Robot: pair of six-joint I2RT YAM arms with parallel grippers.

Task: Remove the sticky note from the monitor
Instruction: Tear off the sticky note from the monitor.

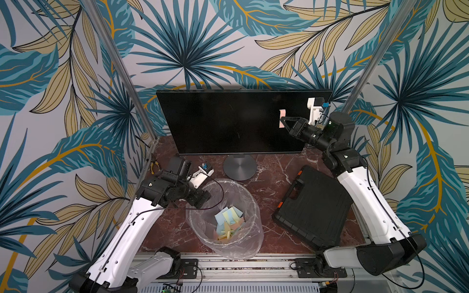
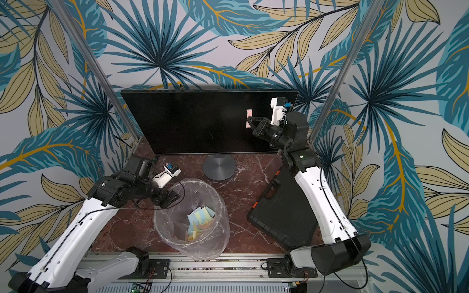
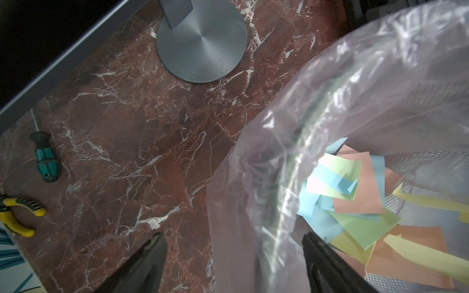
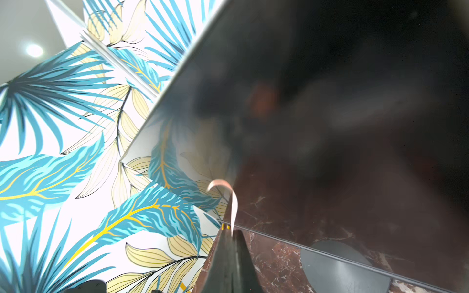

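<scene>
Right gripper (image 1: 282,120): was clenched on the sticky note (image 1: 282,112), right of centre in a top view.
Peel: we judged a slow pull off the monitor (image 1: 228,121) best.
Left gripper (image 3: 233,250): released, empty.

A marble tabletop (image 1: 266,177) carries a monitor (image 1: 228,121) on its round base, a plastic-lined bin (image 1: 253,238) and a black case (image 1: 314,205). A screwdriver (image 3: 45,159) and pliers (image 3: 20,213) lie near one edge.

R pincer (image 1: 282,118) on sticky note (image 1: 282,112)
</scene>
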